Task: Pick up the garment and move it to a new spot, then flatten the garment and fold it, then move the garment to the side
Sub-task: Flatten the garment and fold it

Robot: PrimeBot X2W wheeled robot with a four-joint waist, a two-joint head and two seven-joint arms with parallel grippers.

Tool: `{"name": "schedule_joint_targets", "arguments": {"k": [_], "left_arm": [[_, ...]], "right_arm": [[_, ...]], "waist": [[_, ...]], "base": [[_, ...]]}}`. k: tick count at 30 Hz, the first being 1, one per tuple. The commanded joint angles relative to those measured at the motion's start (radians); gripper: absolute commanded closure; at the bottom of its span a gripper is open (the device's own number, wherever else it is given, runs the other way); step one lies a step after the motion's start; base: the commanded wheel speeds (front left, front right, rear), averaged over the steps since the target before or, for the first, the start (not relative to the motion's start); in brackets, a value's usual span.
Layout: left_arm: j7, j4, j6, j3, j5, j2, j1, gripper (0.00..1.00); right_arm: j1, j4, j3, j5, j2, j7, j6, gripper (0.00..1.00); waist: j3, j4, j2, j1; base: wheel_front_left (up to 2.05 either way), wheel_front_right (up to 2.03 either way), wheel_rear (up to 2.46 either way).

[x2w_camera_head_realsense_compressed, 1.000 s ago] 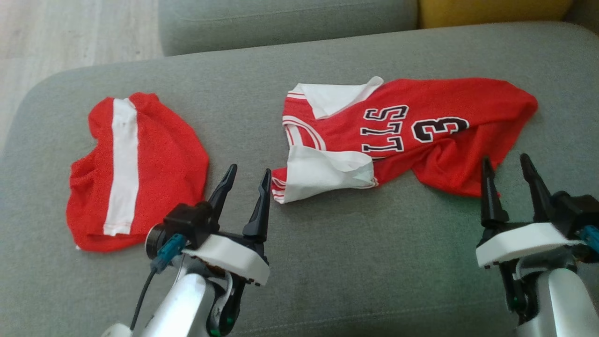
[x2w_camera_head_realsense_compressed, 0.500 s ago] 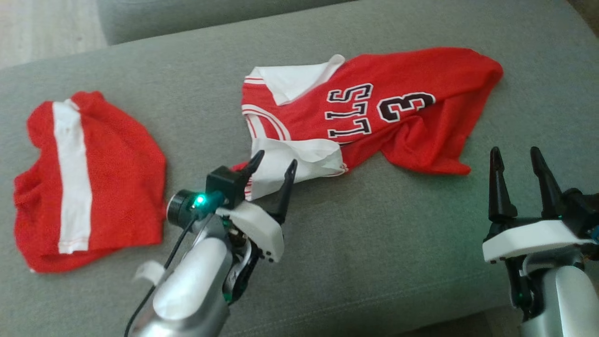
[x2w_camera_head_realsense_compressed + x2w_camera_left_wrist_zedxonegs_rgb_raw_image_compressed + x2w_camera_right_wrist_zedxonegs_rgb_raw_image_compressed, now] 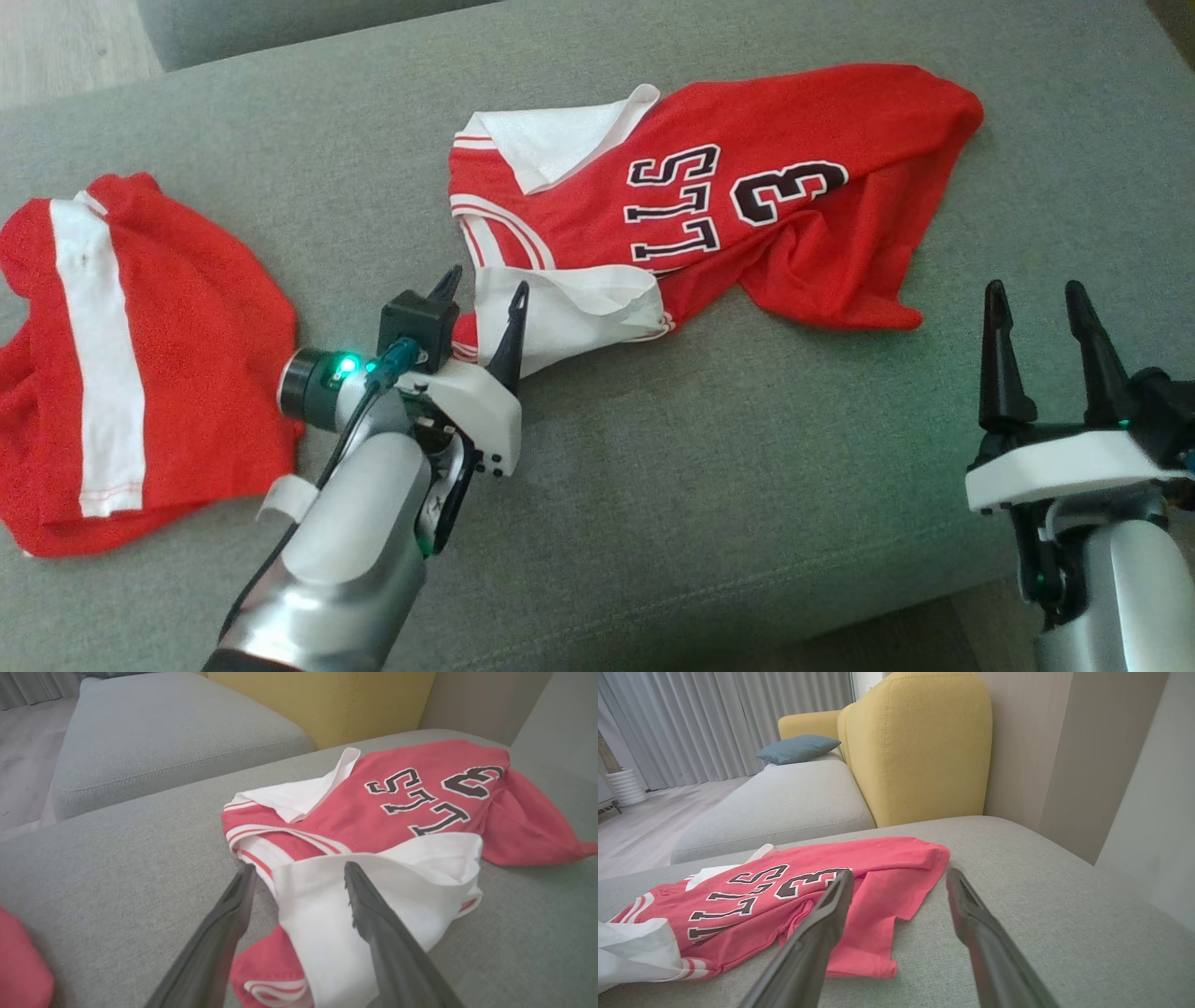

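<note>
Both the left tool (image 3: 485, 280) and right tool (image 3: 1034, 286) gape empty; the jersey (image 3: 709, 205) lies left-to-right, collar leftward.

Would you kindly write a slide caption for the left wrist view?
Open left gripper poised at the white sleeve of a crumpled red jersey on a grey cushion.

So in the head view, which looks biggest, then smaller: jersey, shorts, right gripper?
1. Jersey and shorts: about alike, and the shorts run off the picture's edge.
2. Right gripper: smallest, even though it is nearest the camera.
</note>
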Motion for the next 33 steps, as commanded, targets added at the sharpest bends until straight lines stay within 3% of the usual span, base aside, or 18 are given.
{"name": "schedule_joint_targets", "arguments": {"k": [1, 15, 16, 17, 18, 19, 27, 33], "left_arm": [[-0.006, -0.017, 0.004, 0.031, 0.007, 0.022, -0.048, 0.0], [0.044, 0.075, -0.078, 0.015, -0.045, 0.015, -0.127, 0.0], [0.046, 0.08, -0.086, 0.012, -0.049, 0.014, -0.128, 0.3], [0.046, 0.083, -0.09, 0.012, -0.054, 0.012, -0.129, 0.67], [0.046, 0.083, -0.09, 0.012, -0.054, 0.012, -0.129, 0.67], [0.045, 0.087, -0.093, 0.011, -0.058, 0.011, -0.13, 1.0], [-0.008, 0.081, -0.096, 0.018, -0.078, 0.006, -0.146, 1.0], [-0.069, -0.017, -0.051, 0.061, -0.059, 0.025, -0.167, 1.0]], "right_arm": [[-0.032, -0.03, 0.021, 0.006, -0.005, -0.009, 0.007, 0.0], [-0.046, -0.014, 0.029, 0.009, -0.005, -0.021, 0.007, 0.0], [-0.047, -0.011, 0.029, 0.009, -0.005, -0.022, 0.007, 0.0], [-0.047, -0.009, 0.028, 0.01, -0.005, -0.023, 0.007, 0.0], [-0.047, -0.009, 0.028, 0.01, -0.005, -0.023, 0.007, 0.0], [-0.048, -0.006, 0.029, 0.01, -0.005, -0.024, 0.007, 0.0], [-0.053, 0.005, 0.021, 0.009, -0.005, -0.027, 0.007, 0.0], [-0.053, 0.008, 0.011, 0.005, -0.005, -0.024, 0.007, 0.0]], "waist": [[0.001, 0.002, 0.0, 0.0], [0.03, 0.0, 0.0, 0.0], [0.03, 0.0, 0.0, 0.0], [0.029, 0.001, 0.0, 0.0], [0.029, 0.001, 0.0, 0.0], [0.028, 0.001, 0.0, 0.0], [0.014, 0.015, 0.0, 0.0], [-0.01, 0.034, 0.0, 0.0]], "base": [[0.0, 0.0, 0.0], [0.0, 0.0, 0.0], [0.0, 0.0, 0.0], [0.0, 0.0, 0.0], [0.0, 0.0, 0.0], [0.0, 0.0, 0.0], [0.0, 0.0, 0.0], [0.0, 0.0, 0.0]]}}
